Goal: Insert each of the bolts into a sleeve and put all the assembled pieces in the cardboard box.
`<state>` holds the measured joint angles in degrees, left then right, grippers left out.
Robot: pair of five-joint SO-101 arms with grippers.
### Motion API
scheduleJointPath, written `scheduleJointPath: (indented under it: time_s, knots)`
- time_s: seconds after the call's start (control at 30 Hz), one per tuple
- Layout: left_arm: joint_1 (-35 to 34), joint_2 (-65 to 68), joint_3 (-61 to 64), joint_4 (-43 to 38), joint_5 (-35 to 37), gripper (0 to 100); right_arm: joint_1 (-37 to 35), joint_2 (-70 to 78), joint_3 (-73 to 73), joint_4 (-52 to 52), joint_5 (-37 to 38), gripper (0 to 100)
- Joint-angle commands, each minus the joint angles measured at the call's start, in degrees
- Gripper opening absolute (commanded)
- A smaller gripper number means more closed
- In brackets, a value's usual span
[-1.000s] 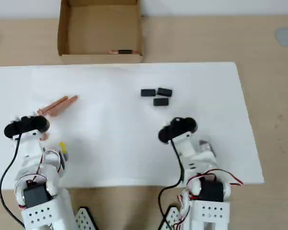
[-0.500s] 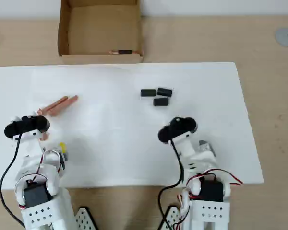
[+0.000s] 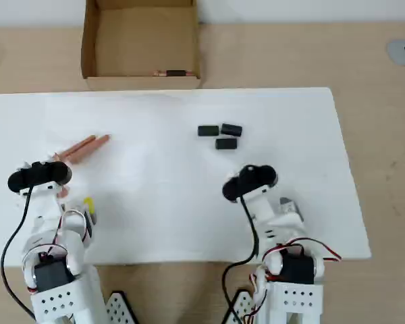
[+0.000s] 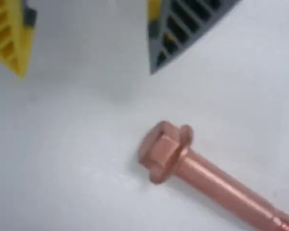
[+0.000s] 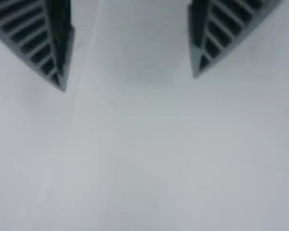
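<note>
1. High view: a white sheet (image 3: 162,196) covers most of the bench (image 3: 378,81), and the cardboard box (image 3: 88,47) stands on bare bench just past the sheet's far edge, toward its far-left corner.
2. One assembled piece (image 3: 172,73), copper at one end and black at the other, lies inside the box against its near wall, toward the box's right corner.
3. Two copper bolts (image 3: 82,148) lie side by side on the sheet close to its left edge. They are slanted, and their lower ends reach the head of the left arm (image 3: 39,177).
4. Three black sleeves (image 3: 220,133) sit in a tight cluster near the middle of the sheet, toward its far edge. Two are in a row and the third is just nearer, and all are well apart from the bolts.
5. The right arm (image 3: 251,182) stands at the sheet's near edge, just short of the sleeves.
6. Left wrist view: the left claw (image 4: 86,72) hangs with its fingers spread wide and holds nothing. One bolt (image 4: 192,166) lies flat on the sheet a little beyond the fingertips, with its flanged hex head toward them and not touching them.
7. Right wrist view: the right claw (image 5: 129,83) is also spread apart, with bare white sheet under the gap between its ribbed fingers (image 5: 48,43).
</note>
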<state>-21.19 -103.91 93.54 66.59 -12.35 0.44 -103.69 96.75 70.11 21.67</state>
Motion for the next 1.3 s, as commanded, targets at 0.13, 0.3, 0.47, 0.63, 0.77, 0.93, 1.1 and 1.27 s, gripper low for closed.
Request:
scheduleJointPath:
  time_s: [0.13,0.3,0.47,0.63,0.77,0.93,1.1,1.27]
  knots:
    - [2.1,-0.1,-11.1,-0.9,-0.2,19,0.4,-5.8,-12.8,5.5,-2.1,20.9]
    - [2.6,1.7,-20.6,-0.9,-0.2,19,0.4,1.9,-21.2,5.6,-2.1,20.9]
    - [2.3,18.6,-36.3,-0.9,0.9,24,0.4,21.1,-37.8,5.7,-2.2,20.9]
    - [1.8,43.9,-63.7,7.5,7.8,25,-0.2,43.0,-64.4,10.4,-2.2,20.9]
    - [2.0,60.2,-87.1,23.3,9.6,25,-3.6,58.2,-85.6,22.0,-2.2,20.9]
    - [1.4,70.2,-100.2,33.9,14.2,25,-6.2,74.2,-100.8,32.3,-2.1,20.7]
    - [-0.5,67.9,-96.1,33.8,19.9,25,-9.5,81.1,-101.9,32.4,1.2,20.8]
    - [-0.4,68.2,-85.2,33.6,17.9,25,-13.2,86.3,-96.1,32.4,10.3,20.9]
